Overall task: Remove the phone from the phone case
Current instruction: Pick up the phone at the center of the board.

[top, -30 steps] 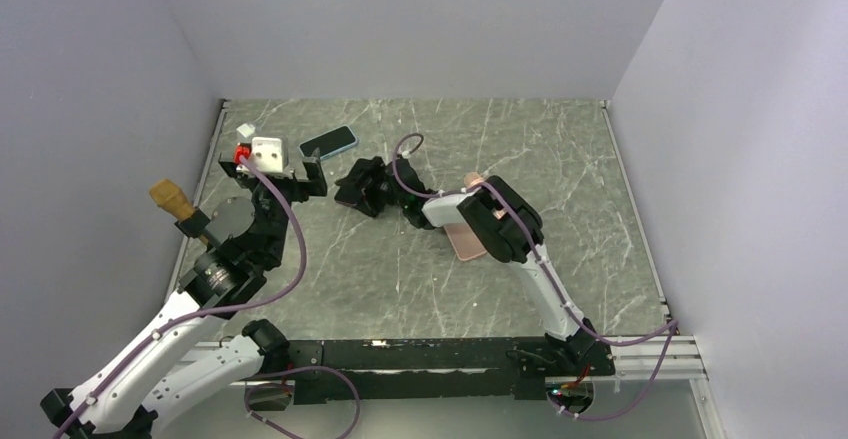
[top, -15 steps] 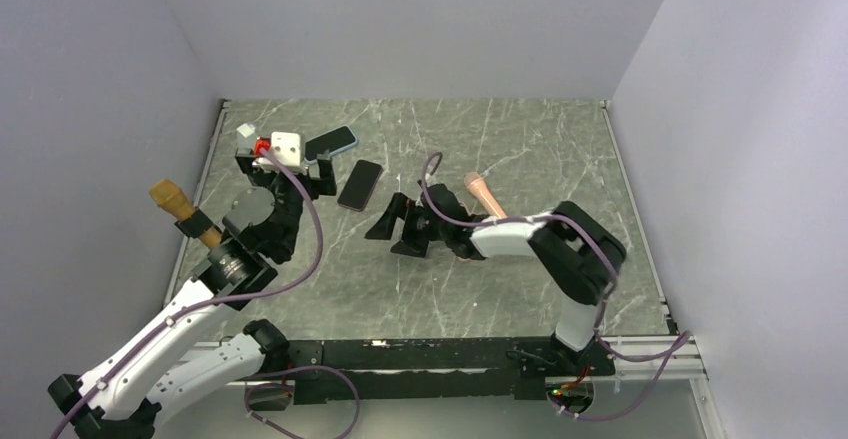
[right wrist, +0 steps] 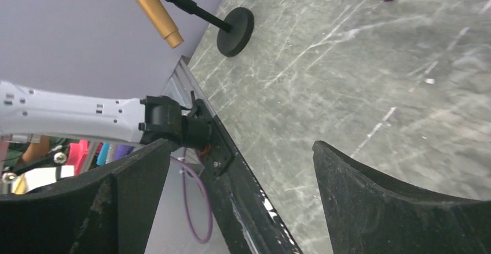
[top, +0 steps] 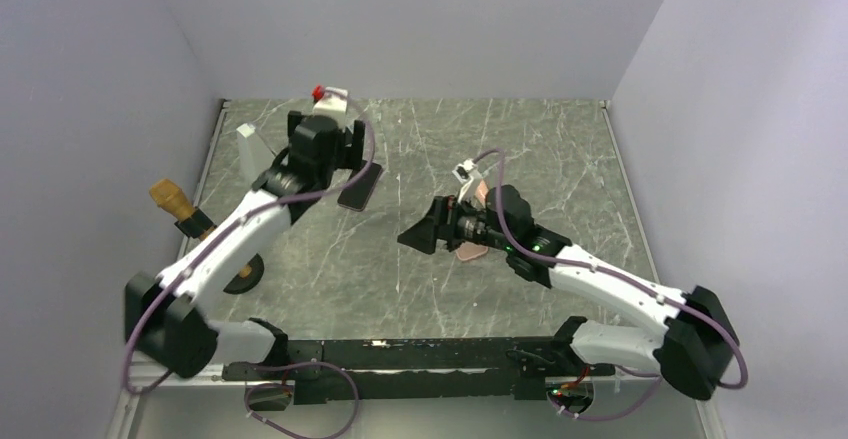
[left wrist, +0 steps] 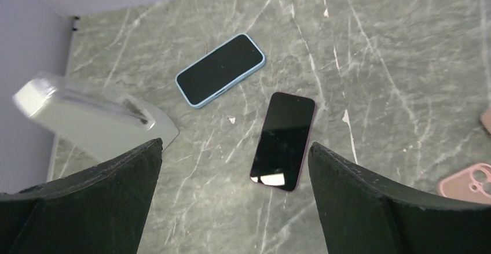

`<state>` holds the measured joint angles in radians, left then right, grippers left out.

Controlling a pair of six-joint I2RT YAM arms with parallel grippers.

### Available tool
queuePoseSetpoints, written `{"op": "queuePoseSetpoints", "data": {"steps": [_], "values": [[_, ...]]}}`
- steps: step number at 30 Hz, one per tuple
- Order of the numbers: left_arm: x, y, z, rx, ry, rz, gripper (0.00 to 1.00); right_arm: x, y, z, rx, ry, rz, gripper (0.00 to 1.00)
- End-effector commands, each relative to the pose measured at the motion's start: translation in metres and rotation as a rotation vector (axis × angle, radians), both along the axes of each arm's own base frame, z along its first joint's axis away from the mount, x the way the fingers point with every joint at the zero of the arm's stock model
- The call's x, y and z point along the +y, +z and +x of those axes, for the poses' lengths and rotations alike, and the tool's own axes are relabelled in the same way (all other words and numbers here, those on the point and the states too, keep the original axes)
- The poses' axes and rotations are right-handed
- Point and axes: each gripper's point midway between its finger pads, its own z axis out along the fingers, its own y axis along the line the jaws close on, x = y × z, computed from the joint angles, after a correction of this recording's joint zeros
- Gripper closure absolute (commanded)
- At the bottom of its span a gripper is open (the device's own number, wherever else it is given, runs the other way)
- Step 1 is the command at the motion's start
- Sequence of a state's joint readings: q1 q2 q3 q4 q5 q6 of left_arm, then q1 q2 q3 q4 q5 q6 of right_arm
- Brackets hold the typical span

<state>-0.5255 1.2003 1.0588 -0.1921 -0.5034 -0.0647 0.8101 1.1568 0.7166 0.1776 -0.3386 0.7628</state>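
Left wrist — phone [left wrist: 284, 141] beneath gripper [left wrist: 234, 147], seemingly apart

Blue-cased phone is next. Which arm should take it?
Left. The left tool is open and faces the blue-cased phone beside the bare phone. The right tool sits by the pink case, aimed toward the near-left edge.
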Motion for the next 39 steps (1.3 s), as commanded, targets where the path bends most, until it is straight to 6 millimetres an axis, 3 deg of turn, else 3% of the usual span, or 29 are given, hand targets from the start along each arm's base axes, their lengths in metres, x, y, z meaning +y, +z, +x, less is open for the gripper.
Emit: {"op": "queuePoseSetpoints", "data": {"steps": [1,5,12,18,22,26,29,36,39], "values": [[-0.014,-0.035,0.035,0.241,-0.055,-0.043,0.01,-0.032,-0.015,-0.002,-0.049,-0.022,-0.056,0.04],[-0.008,-0.080,0.073,0.451,-0.058,-0.015,0.01,-0.058,-0.024,0.000,-0.021,-0.044,-0.029,0.03],[0.010,-0.108,0.146,0.524,-0.057,-0.134,0.01,-0.079,-0.021,-0.007,-0.029,-0.057,-0.012,0.01],[0.021,-0.122,0.189,0.527,-0.107,-0.228,0.01,-0.089,-0.019,-0.014,-0.047,-0.076,-0.013,0.00],[0.028,-0.130,0.211,0.504,-0.134,-0.218,0.01,-0.089,-0.019,-0.015,-0.038,-0.083,0.006,0.00],[0.050,-0.159,0.224,0.568,-0.090,-0.247,0.00,-0.089,-0.012,-0.015,-0.047,-0.081,0.019,0.00],[0.053,-0.172,0.229,0.581,-0.112,-0.336,0.01,-0.091,-0.009,-0.014,-0.064,-0.095,0.021,0.00],[0.067,-0.184,0.249,0.550,-0.047,-0.367,0.00,-0.093,-0.004,-0.012,-0.084,-0.112,0.034,0.00],[0.060,-0.189,0.250,0.558,-0.054,-0.434,0.01,-0.093,-0.002,-0.010,-0.088,-0.121,0.036,0.00]]}}
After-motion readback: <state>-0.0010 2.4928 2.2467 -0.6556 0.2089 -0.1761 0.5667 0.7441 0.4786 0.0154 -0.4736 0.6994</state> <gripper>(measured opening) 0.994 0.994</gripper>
